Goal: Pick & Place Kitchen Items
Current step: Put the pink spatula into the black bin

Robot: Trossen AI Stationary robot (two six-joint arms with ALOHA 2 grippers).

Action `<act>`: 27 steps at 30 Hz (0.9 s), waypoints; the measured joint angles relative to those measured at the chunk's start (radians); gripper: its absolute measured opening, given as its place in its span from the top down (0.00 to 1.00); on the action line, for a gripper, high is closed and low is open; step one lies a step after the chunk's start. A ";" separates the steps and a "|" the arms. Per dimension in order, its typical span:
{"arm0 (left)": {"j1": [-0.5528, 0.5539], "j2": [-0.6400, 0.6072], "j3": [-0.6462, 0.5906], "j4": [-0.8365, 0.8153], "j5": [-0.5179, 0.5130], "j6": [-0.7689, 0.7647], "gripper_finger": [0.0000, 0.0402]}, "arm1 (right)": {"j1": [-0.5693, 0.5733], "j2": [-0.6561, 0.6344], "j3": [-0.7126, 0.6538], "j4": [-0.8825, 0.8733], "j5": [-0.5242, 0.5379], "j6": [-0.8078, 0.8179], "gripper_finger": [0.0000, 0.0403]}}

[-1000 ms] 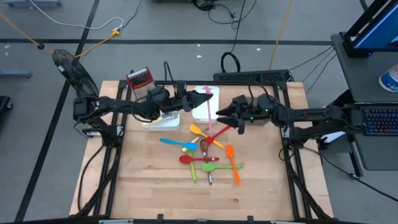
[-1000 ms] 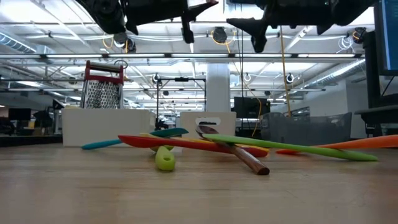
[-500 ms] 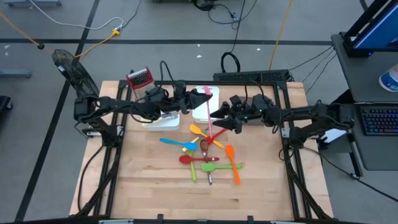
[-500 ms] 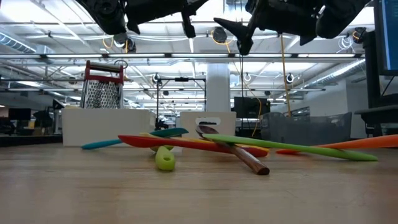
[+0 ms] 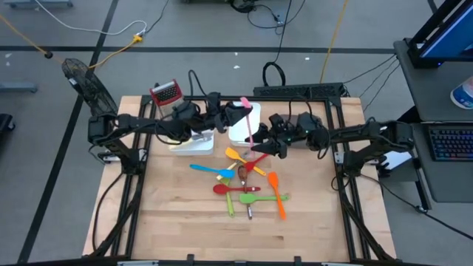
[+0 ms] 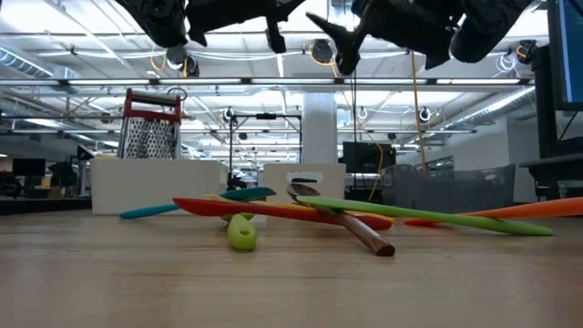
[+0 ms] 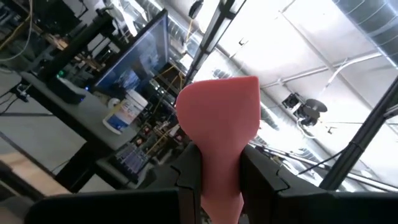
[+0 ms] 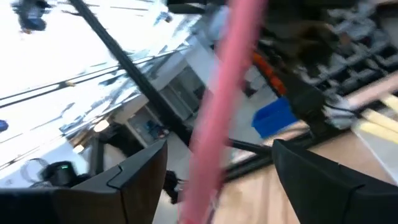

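The high camera looks straight down on the whole table [image 5: 177,222]; the low one sits at tabletop height near its front edge, facing the room. Both share the utensil pile [image 5: 247,185]. Wrist cameras sit close behind their fingers

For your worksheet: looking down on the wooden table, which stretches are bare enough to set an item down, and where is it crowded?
Bare: the wooden table's near strip below the heap, and its left and right flanks beside the frame rails. Crowded: the middle, where the coloured utensil heap lies crossed, and the far edge with the white trays and red-topped metal grater.
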 joint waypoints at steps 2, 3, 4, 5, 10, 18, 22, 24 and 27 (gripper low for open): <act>0.000 0.006 0.012 -0.018 0.006 0.014 0.83 | 0.000 -0.003 0.016 0.004 -0.026 0.001 0.31; 0.000 0.008 0.015 -0.023 0.020 0.014 0.83 | 0.000 -0.003 0.019 0.004 -0.036 0.000 0.32; 0.003 0.009 0.016 -0.025 0.032 0.012 0.83 | 0.000 -0.003 0.020 -0.001 -0.044 0.001 0.34; 0.004 0.008 0.018 -0.024 0.043 0.012 0.83 | 0.000 -0.001 0.020 -0.004 -0.053 0.001 0.36; 0.008 0.007 0.020 -0.037 0.047 -0.005 0.83 | 0.000 -0.002 0.021 -0.004 -0.057 0.042 0.46; 0.008 0.007 0.020 -0.036 0.037 -0.006 0.83 | 0.000 -0.001 0.021 -0.031 -0.057 0.038 0.65; 0.008 0.007 0.019 -0.037 0.034 -0.006 0.83 | 0.000 -0.001 0.021 -0.070 -0.056 0.024 0.76; 0.008 0.007 0.019 -0.036 0.035 -0.006 0.83 | 0.000 -0.002 0.021 -0.071 -0.055 0.014 0.83; 0.007 0.007 0.019 -0.035 0.037 0.004 0.84 | 0.000 -0.001 0.021 -0.078 -0.055 0.014 0.89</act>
